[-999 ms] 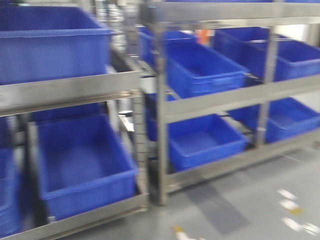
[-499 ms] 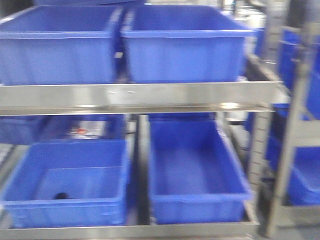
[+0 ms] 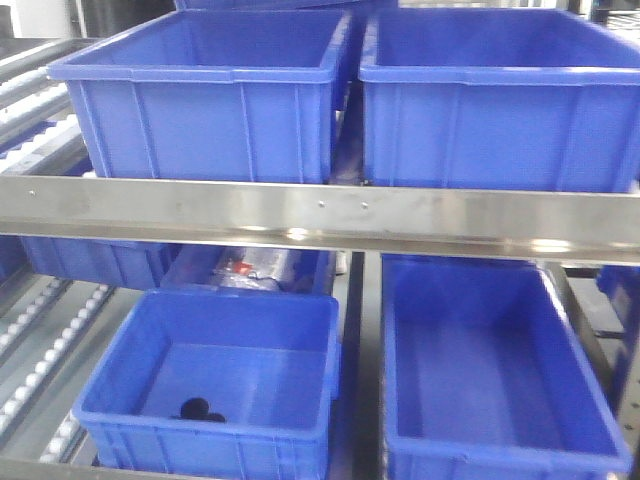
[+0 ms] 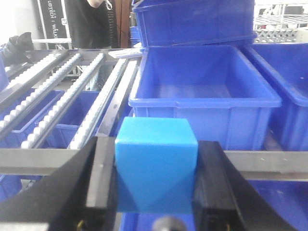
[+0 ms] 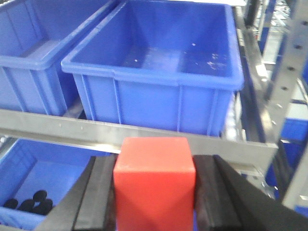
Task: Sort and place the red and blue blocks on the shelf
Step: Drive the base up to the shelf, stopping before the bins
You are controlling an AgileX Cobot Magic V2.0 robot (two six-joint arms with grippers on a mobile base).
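While the left end effector (image 4: 155, 178) is clamped on the blue block (image 4: 156, 144) and the right end effector (image 5: 154, 185) on the red block (image 5: 154, 163), both hang before the shelf (image 3: 320, 212); risk: clipping its front rail (image 5: 57, 126), or dropping into the wrong bin (image 5: 144, 101).

One red block (image 5: 154, 185), one blue block (image 4: 155, 163).

Two large blue bins sit side by side above, the left one (image 3: 200, 130) and the right one (image 3: 500, 140), both showing bare insides. Below them, a smaller blue bin (image 3: 210, 448) holds a few black round pieces (image 3: 198, 409), just beside a deeper blue bin (image 3: 480, 462). Behind lies a clear packet with a red spot (image 3: 250, 270).
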